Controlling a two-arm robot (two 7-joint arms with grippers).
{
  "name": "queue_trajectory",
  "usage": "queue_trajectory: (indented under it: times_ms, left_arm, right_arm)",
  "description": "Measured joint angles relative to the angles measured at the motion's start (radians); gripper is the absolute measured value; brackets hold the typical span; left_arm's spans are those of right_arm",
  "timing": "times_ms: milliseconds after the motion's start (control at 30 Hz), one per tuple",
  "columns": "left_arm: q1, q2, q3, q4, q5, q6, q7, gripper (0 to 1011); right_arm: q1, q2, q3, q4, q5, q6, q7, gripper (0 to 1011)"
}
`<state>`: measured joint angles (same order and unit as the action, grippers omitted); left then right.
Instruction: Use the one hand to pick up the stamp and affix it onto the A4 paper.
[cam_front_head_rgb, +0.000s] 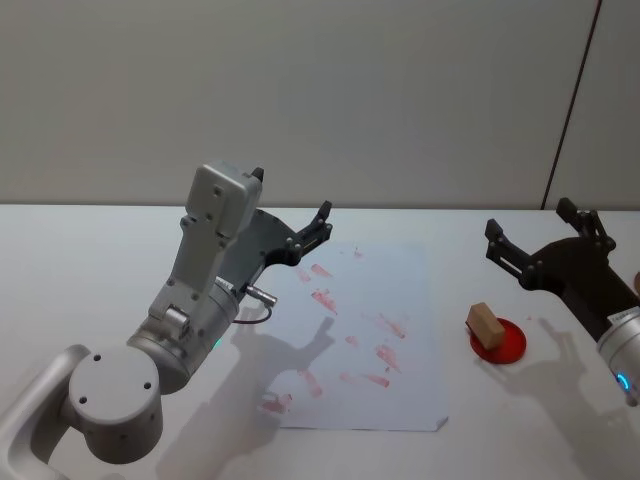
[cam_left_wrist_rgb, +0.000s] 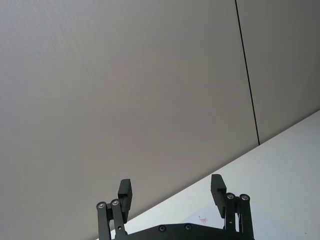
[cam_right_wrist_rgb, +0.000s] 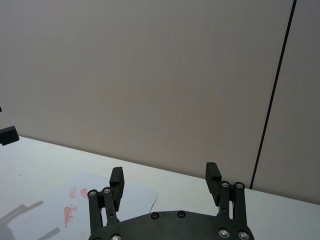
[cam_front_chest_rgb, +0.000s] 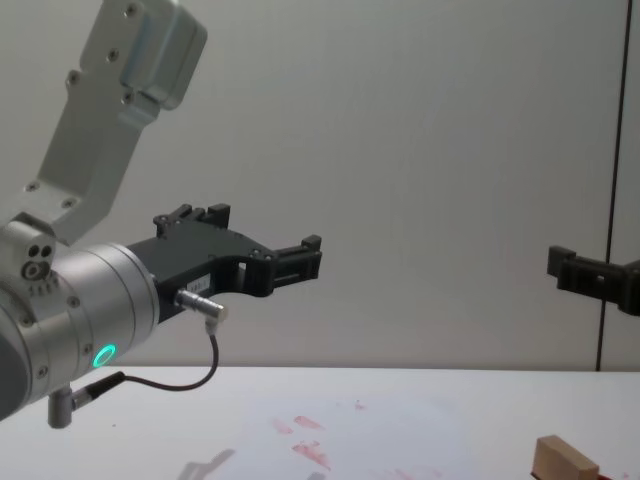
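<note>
1. The right tool (cam_front_head_rgb: 527, 220) hangs above the surface (cam_front_head_rgb: 90, 260) on the right side, its arm showing a blue ring (cam_front_head_rgb: 622, 381) near the head view's right edge
2. Its 2 black fingers (cam_right_wrist_rgb: 116, 176) are spread wide apart with nothing between them, so it is released and empty
3. The stamp (cam_front_head_rgb: 484, 324), a small light-brown wooden block, rests tilted on a round red pad (cam_front_head_rgb: 508, 350) lying on the surface
4. The stamp lies nearer the robot than the right tool's fingertips and slightly to their left; the 2 are apart, and in the chest view the tool hangs well above the block
5. The A4 paper (cam_front_head_rgb: 395, 285) lies flat on the surface between the 2 arms, marked with several red-pink smudges (cam_front_head_rgb: 383, 352)
6. The stamp and its pad sit near the paper's right edge, clear of the sheet
7. The left tool (cam_left_wrist_rgb: 171, 184) is raised over the paper's far left corner, on an arm with a green ring (cam_front_chest_rgb: 103, 355) and a cable; its fingers are also spread and empty, pointing toward the grey wall (cam_front_head_rgb: 400, 90)
</note>
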<state>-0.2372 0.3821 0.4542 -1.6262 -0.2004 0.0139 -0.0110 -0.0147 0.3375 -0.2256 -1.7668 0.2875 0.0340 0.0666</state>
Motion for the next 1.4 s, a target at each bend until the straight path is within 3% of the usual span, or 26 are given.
queue_trajectory:
  times_ms: [1167,1400]
  left_arm:
    - [0.0,0.0,0.0,0.0,0.0,0.0,0.0,1003]
    - [0.0,0.0,0.0,0.0,0.0,0.0,0.0,1003]
  right_arm:
    - [0.0,0.0,0.0,0.0,0.0,0.0,0.001,1001]
    - [-0.005,0.011,0.011,0.001,0.027,0.006,0.014,1001]
